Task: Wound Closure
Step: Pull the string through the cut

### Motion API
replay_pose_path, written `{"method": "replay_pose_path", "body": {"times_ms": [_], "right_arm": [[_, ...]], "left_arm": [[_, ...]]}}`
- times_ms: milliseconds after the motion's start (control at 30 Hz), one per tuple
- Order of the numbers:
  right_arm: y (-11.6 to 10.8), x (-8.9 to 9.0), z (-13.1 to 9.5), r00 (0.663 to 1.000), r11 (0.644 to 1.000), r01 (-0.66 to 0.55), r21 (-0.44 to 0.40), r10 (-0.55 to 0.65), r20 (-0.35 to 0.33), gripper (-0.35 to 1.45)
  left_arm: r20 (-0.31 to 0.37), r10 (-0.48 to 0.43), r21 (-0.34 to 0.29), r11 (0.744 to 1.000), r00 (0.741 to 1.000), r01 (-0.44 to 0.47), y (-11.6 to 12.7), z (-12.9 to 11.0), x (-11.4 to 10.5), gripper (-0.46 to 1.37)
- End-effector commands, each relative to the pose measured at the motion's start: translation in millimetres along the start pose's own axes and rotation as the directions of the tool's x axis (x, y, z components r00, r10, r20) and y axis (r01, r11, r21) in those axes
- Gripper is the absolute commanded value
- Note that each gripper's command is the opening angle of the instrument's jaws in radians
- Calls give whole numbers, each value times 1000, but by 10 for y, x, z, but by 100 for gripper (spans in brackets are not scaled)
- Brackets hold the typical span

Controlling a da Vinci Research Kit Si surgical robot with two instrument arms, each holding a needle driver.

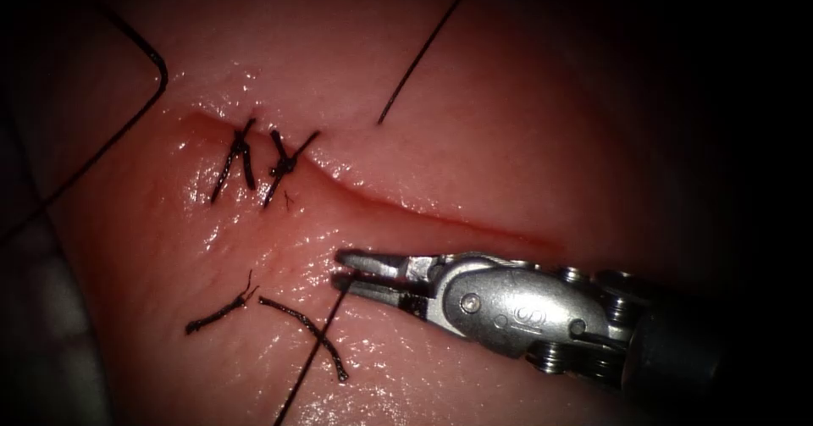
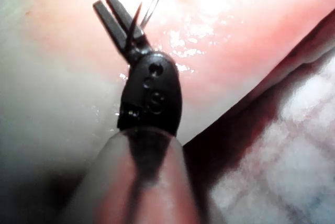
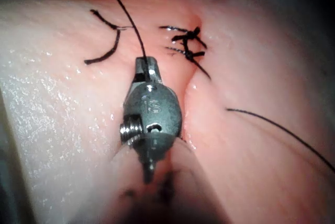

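On the near side of the cut, about midway along it, your right tool lies low over the tissue with its jaws drawn almost together on the thread, pinching it just at their tips. From that grip the strand runs straight off toward the tissue's near edge. A second length of the thread meets the surface on the far side of the cut and climbs away toward the far edge, and another sweeps in a bend near the far-left corner. Your left tool sits well apart from the wound, above pale tissue close to its edge. Its jaws are closed to a hairline gap near their base on a thin curved sliver that looks like the needle, held clear of the tissue; you cannot tell where along its curve the hold falls. At the cut's left end two knotted stitches stand side by side across it. Nearer the tissue's near edge, two loose cut ends lie on the wet surface, close to the gripped strand.
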Motion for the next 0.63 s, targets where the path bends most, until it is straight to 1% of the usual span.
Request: {"method": "replay_pose_path", "body": {"times_ms": [33,133,367,633], "right_arm": [[-1,0,0,1000,1000,1,3,-1,3,-35],[-4,0,0,1000,1000,4,23,-4,15,-35],[-8,2,-1,1000,1000,6,25,-6,13,-35],[-7,1,-1,1000,1000,5,25,-6,13,-35]], "left_arm": [[0,0,0,1000,1000,0,0,0,1,-35],[0,0,0,1000,1000,0,0,0,1,-35],[-1,0,-2,1000,1000,0,1,1,0,-35],[-2,0,-4,1000,1000,0,1,1,0,-35]]}}
